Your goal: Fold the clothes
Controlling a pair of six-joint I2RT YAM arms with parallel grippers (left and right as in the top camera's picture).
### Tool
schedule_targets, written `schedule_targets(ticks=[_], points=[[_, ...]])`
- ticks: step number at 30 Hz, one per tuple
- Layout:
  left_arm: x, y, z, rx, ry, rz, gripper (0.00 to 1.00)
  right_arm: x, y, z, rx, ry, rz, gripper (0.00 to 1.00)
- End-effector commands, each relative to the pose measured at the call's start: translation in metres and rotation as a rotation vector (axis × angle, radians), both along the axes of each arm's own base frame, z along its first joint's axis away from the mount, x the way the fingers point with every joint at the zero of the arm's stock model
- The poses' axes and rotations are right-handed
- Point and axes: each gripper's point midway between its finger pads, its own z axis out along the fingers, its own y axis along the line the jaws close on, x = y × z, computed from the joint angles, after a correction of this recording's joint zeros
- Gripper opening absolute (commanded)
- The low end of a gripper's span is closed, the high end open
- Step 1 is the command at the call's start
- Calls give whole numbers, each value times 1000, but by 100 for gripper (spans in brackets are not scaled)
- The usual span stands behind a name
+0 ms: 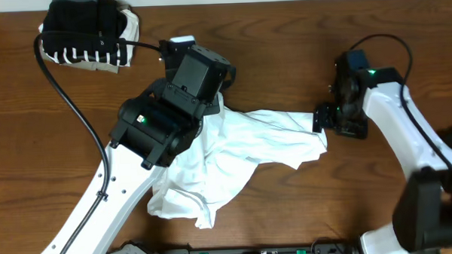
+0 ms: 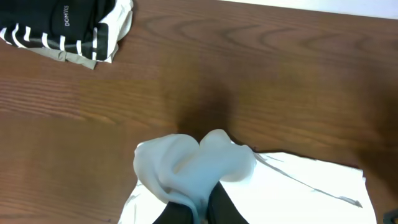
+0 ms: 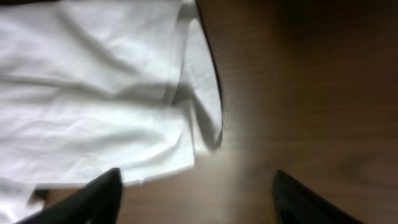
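Bunched fold of the white T-shirt is pinched tight in the left gripper; the rest is spread crumpled mid-way across the table, toward the near edge. The right gripper is held wide apart at the shirt's right edge, nothing gripped. The black and striped clothes are stacked at the far left corner

Shows the right gripper spread wide above the wooden table, one dark finger by the lower edge of the rumpled white garment, the other over bare wood.
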Motion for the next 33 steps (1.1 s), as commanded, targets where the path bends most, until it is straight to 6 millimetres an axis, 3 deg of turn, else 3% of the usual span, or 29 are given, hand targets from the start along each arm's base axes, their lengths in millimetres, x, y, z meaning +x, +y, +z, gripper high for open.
schedule_targets(ticks=[1,7,12,16,33], points=[[2,3,9,-6,-27,23,6,-8,9,14,-12,-9,31,87],[1,-3,7,-31,-11,4,6,-39,24,-17,-2,85,28,86],[0,-4,6,-35,-8,0,6,-46,46,-51,130,72,4,83],[0,-4,6,-34,-8,0,7,-45,50,-66,157,36,9,79],[-1,-3,5,-30,-2,0,6,-31,51,-71,161,-35,24,77]])
